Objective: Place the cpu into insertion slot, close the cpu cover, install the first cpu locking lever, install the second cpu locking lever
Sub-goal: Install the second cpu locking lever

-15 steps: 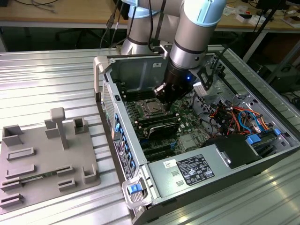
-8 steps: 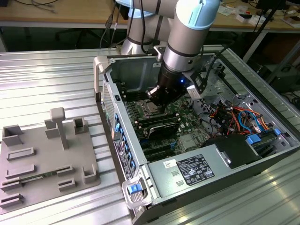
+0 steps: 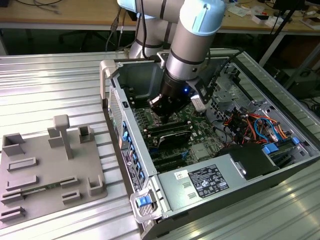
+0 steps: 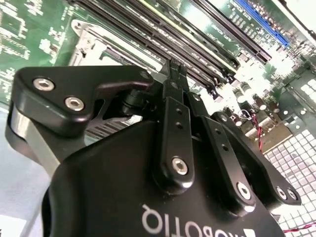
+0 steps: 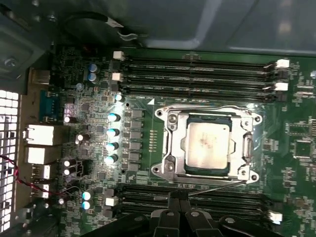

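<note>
My desk [image 3: 55, 85] is ribbed silver metal. On it, at the exterior view's left, lies a grey fixture plate [image 3: 47, 172] with raised blocks. Behind stands a long wooden bench [image 3: 65, 15] with cables and papers on it; the floor [image 3: 45, 42] beneath it is dark.

White lettering runs upside down across the black body of the gripper [image 4: 175, 74] in the second wrist view, cut off at the edge. In the exterior view a black-and-white label [image 3: 207, 182] sits on the grey power supply box [image 3: 172, 202], its print too small to make out.
</note>
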You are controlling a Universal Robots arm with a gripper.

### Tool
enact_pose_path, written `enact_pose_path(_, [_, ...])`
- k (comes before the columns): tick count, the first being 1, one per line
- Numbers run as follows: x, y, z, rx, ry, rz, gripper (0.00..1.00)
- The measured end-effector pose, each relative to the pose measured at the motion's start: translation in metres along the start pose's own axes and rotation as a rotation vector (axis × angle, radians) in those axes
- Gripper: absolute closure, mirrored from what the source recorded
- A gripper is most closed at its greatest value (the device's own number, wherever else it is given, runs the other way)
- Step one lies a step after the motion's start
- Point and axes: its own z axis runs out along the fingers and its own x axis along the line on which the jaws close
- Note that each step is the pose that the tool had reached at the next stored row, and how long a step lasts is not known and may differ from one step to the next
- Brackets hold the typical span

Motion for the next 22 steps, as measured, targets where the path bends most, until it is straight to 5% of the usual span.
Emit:
enact_pose_path(3, [0.0017, 0.0, 0.0038, -0.0038, 0.0, 0.0, 0.89])
enact_pose_path(7, [0.0024, -0.0001, 0.0058, -0.0276, -0.0019, 0.0, 0.89])
enact_pose_path(16, [0.0057, -0.0037, 0.01, -0.0309, -0.0019, 0.0, 0.89])
enact_pose_path(22, [0.0085, -0.005, 0.0133, -0.0559, -0.0036, -0.001, 0.89])
